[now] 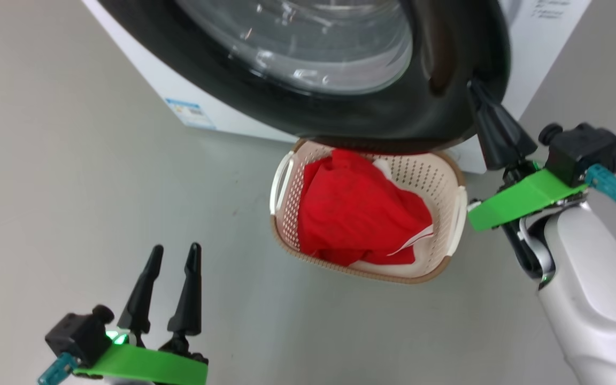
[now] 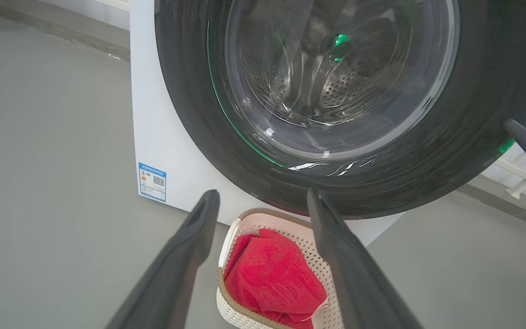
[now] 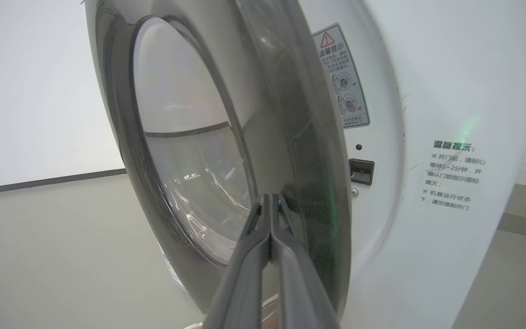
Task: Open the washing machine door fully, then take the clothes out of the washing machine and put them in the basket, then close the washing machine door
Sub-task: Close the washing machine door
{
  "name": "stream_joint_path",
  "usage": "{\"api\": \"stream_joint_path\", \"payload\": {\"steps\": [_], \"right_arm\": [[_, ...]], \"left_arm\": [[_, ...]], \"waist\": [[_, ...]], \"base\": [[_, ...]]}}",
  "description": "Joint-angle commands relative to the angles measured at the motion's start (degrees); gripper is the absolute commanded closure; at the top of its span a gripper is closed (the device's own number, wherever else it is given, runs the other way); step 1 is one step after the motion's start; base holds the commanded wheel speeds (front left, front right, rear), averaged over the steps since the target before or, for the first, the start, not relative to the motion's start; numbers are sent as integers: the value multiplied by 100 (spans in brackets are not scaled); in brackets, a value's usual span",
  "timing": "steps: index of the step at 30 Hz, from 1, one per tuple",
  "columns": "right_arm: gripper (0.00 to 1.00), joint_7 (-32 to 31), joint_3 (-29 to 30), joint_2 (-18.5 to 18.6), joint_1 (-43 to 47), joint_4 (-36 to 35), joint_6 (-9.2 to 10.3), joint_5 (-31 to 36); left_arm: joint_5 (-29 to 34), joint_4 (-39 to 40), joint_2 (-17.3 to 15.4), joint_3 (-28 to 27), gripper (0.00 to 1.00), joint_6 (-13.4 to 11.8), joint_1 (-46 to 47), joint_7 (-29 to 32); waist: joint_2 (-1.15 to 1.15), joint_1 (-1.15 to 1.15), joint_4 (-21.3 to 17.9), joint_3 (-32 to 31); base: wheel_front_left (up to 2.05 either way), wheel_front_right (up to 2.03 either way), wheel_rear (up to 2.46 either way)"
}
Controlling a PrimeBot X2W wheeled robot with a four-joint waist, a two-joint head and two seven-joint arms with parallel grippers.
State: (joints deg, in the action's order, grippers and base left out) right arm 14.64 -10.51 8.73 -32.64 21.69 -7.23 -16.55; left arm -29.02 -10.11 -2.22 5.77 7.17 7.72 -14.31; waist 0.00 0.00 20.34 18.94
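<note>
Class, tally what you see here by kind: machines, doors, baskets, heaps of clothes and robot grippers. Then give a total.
washing machine: 1
washing machine door: 1
basket: 1
heap of red clothes: 1
grippers: 2, the left gripper and the right gripper
Total: 6

Clothes: lay in the basket.
Washing machine door: hung over the basket's far rim.
Washing machine: stood behind the basket.
Label: sat behind the basket, to its left.
</note>
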Motion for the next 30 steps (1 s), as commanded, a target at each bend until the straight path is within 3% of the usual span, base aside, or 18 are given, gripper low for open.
{"api": "stream_joint_path", "payload": {"steps": [1, 18, 30], "right_arm": [[100, 36, -83, -25, -192, -125, -25, 25], [100, 36, 380, -2, -1106, -197, -25, 70], [100, 36, 640, -129, -1446, -265, -25, 62]], "left_arm": [[-38, 161, -66, -164, 0, 32, 170, -69], [-201, 260, -66, 10, 0, 32, 563, -69], [-157, 232, -65, 7, 0, 32, 684, -69]], "waist": [[0, 0, 140, 228], [0, 0, 209, 917], [0, 0, 157, 999]], "base": [[0, 0, 0], [0, 0, 0], [0, 0, 0]]}}
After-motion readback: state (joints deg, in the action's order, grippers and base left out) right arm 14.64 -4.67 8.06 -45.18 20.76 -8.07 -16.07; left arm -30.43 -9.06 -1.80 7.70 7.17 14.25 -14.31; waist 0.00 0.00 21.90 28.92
